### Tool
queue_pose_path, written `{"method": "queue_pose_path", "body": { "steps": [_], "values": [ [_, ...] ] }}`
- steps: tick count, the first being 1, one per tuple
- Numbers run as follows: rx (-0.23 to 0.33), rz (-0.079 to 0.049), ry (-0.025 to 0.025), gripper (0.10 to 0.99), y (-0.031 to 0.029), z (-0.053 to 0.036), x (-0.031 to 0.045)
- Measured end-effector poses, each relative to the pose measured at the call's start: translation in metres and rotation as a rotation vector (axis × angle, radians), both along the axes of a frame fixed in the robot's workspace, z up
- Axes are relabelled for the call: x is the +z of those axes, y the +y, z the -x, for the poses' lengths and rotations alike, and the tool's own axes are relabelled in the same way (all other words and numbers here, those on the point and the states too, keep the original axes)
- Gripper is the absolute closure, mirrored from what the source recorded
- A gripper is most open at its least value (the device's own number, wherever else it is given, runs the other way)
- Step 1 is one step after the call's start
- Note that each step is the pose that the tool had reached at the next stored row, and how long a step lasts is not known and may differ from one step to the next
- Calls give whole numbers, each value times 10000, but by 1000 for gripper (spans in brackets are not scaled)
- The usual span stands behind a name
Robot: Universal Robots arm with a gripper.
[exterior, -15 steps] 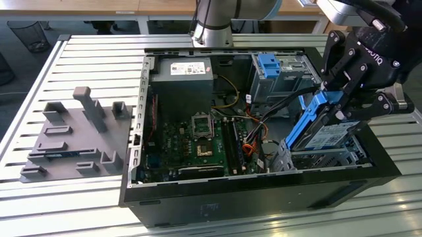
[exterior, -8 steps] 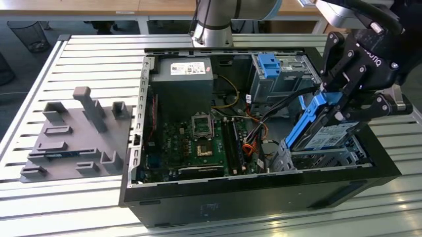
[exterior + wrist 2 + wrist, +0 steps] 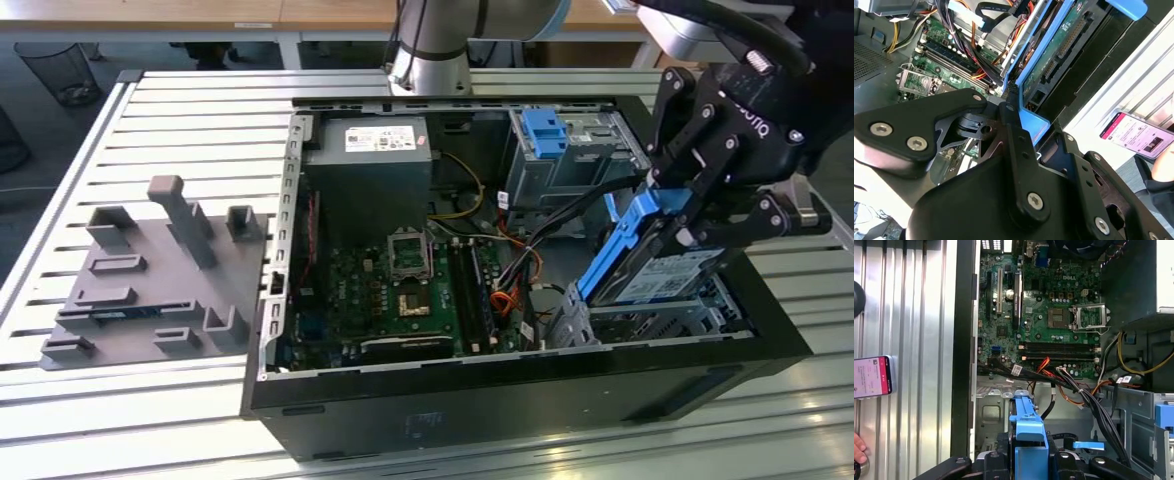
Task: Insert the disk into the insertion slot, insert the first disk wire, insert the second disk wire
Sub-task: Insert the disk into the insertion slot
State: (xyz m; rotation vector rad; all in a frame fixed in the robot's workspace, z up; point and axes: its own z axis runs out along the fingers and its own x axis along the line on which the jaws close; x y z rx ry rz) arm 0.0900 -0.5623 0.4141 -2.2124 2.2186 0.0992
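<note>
While in pincer [image 3: 671,212], disk [image 3: 657,282] lengthwise near-upright

Slatted metal table [image 3: 174,110]; wooden desks [image 3: 160,12] behind; mesh bin [image 3: 60,70].

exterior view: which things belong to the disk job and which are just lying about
Job in hand: silver hard drive in a blue plastic carrier, held by the black end effector; silver-grey sheet-metal drive cage.
Lying about: grey plastic fixture block; taller metal bay with blue latch; black mesh bin.
</note>
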Motion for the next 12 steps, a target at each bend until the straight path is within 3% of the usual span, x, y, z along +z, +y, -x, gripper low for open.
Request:
{"method": "queue_pose_path", "body": {
  "steps": [12],
  "values": [
    [0,0,0,722,0,0,-25]
  ]
}}
